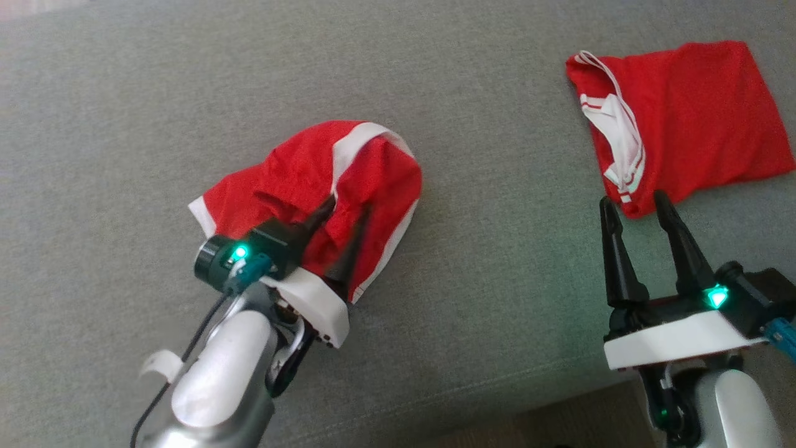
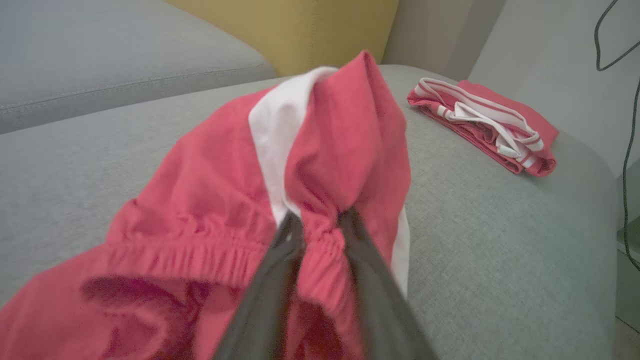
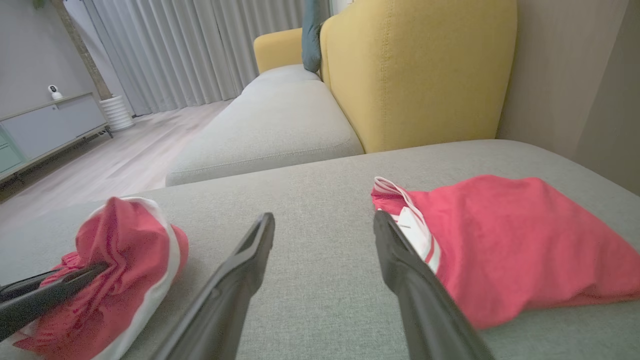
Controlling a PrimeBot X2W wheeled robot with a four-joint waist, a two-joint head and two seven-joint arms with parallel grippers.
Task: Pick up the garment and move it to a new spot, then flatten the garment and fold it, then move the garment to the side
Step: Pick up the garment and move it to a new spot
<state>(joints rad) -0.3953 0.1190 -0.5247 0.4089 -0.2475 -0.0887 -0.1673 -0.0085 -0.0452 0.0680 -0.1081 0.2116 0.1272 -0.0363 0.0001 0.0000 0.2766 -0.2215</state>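
Looks like the pick-and-move step: our left gripper [image 1: 348, 205], lower left of the head view, stands narrow, pinching the bunched waistband of the garment [image 1: 311, 168] — crumpled centre-left on the grey cushion [image 1: 497, 280]. Right gripper [image 1: 634, 200], lower right, gapes wide & empty, just below a folded red piece [image 1: 690, 112]. Next, we reckon: open the left gripper, leave the garment on the cushion — then both grippers to flatten.

Head view steeply down over grey cushion [image 1: 497, 124]; low wrist views, crumpled garment [image 1: 311, 168] common to all.

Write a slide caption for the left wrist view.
Left gripper pinches red shorts on grey sofa; folded red garment lies beyond.
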